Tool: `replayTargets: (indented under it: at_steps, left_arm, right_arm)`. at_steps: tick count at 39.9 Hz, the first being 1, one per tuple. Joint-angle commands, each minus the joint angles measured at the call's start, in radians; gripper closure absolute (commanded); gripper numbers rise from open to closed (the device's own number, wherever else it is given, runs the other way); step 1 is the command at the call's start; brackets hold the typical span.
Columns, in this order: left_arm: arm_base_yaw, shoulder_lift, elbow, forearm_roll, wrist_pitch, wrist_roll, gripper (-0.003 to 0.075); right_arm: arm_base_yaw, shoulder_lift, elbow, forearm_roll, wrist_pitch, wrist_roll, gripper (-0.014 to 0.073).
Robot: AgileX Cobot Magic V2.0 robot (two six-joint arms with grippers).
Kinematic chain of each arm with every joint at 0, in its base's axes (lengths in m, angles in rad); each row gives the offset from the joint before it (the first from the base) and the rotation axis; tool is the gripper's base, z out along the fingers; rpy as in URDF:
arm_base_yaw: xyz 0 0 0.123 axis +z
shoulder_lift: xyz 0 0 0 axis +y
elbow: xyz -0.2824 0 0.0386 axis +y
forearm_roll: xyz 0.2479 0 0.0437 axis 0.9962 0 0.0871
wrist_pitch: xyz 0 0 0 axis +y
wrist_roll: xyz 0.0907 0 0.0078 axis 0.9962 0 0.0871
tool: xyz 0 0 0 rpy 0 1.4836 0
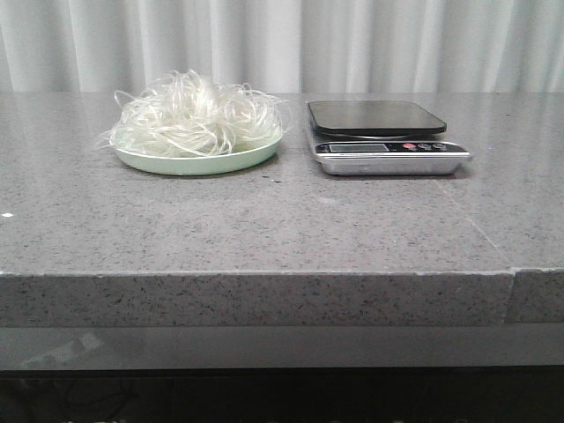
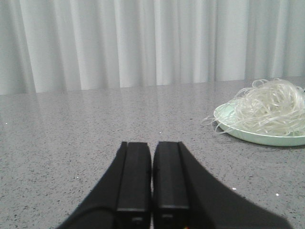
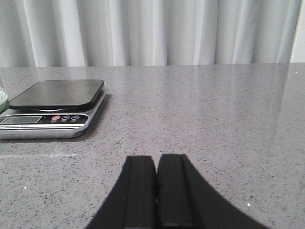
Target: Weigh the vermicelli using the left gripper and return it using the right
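The vermicelli is a fluffy whitish tangle heaped on a pale green plate at the back left of the grey table; it also shows in the left wrist view as vermicelli on the plate. To its right stands a silver kitchen scale with a bare black platform, seen too as the scale. My left gripper is shut and holds nothing, low over the table, well short of the plate. My right gripper is shut and holds nothing, apart from the scale. Neither gripper shows in the front view.
A grey speckled stone table carries everything, with its front edge near the camera. Pale curtains hang behind the table's far edge.
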Motion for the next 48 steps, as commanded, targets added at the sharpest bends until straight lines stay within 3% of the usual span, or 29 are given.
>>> replayTargets:
  at_steps: [1,40,48]
  left_arm:
    - [0.000,-0.023,0.038,-0.010,-0.077,-0.007,0.0565]
    - [0.000,-0.023,0.037,-0.010,-0.087,-0.007,0.0565]
    - [0.000,-0.023,-0.058,-0.017,-0.076,-0.007,0.0565]
  right_arm:
    - [0.001,-0.015,-0.003,-0.003,-0.087,-0.006,0.0445]
    - [0.001,-0.015,-0.004,-0.003,-0.111,-0.006,0.0445]
    - [0.001,-0.015,-0.096,-0.003,-0.061,-0.006,0.0445]
